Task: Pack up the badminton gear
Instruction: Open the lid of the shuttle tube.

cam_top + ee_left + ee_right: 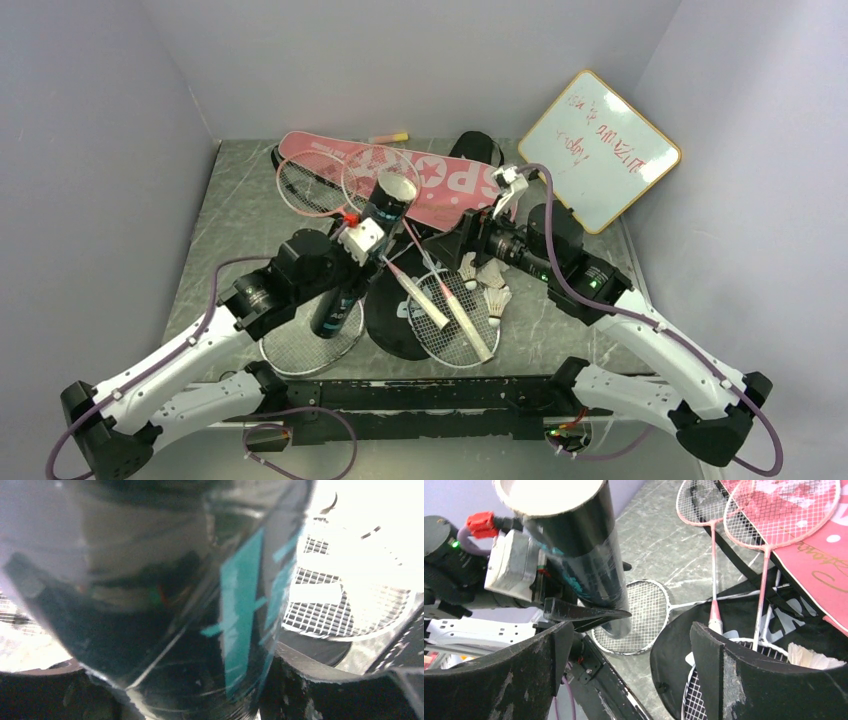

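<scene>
Your left fingers [589, 614] are pinching the dark tube [386, 205], which is leaning with its open end up over the head of a white racket [310, 345], near the bench's [230, 200] near edge. Your right fingers [764, 680] are hanging spread and empty near the shuttlecocks [490, 285].

Left arm extends forward and inward, left gripper [343, 268] clamped on the dark tube [383, 212]. Right arm bends inward at the elbow, right gripper [630, 630] facing the left arm, jaws spread wide.
</scene>
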Controlling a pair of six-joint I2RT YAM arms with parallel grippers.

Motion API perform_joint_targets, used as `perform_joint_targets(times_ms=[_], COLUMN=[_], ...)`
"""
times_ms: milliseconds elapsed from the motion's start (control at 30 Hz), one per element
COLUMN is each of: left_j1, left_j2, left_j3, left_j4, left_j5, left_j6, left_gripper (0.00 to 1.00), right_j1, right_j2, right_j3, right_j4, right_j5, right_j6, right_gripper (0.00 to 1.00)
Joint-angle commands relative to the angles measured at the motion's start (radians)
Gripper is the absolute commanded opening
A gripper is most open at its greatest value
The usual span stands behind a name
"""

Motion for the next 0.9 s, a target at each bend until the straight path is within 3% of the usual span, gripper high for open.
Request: perform_joint_targets(times_ms=[0, 200, 367, 533, 867], left_j1=[-0.042, -0.07, -0.091, -0.091, -0.09], left_j2=[-0.051, -0.076, -0.109, -0.115, -0.108], left_j3=[-0.023, -0.136, -0.174, -0.229, -0.241], left_j4=[-0.022, 0.025, 0.041, 0.052, 0.068], left_j5=[-0.117, -0.113, -0.077, 0.113, 0.127], left_j6=[0.177, 0.244, 0.252, 0.307, 0.291], left_gripper=[0.46, 0.43, 0.46, 0.49, 0.49], right_j1=[0.003, 0.004, 0.004, 0.005, 0.004], right_j2=[0.011, 0.01, 0.007, 0.041, 0.099], right_j3=[0.068, 0.129, 0.139, 0.138, 0.088], right_j4=[-0.037, -0.048, -0.039, -0.028, -0.049], right_j5=[0.063, 0.049, -0.092, -0.228, -0.356], right_j6=[0.031, 0.002, -0.082, -0.11, -0.166], right_gripper=[0.89, 0.7, 0.67, 0.62, 0.49])
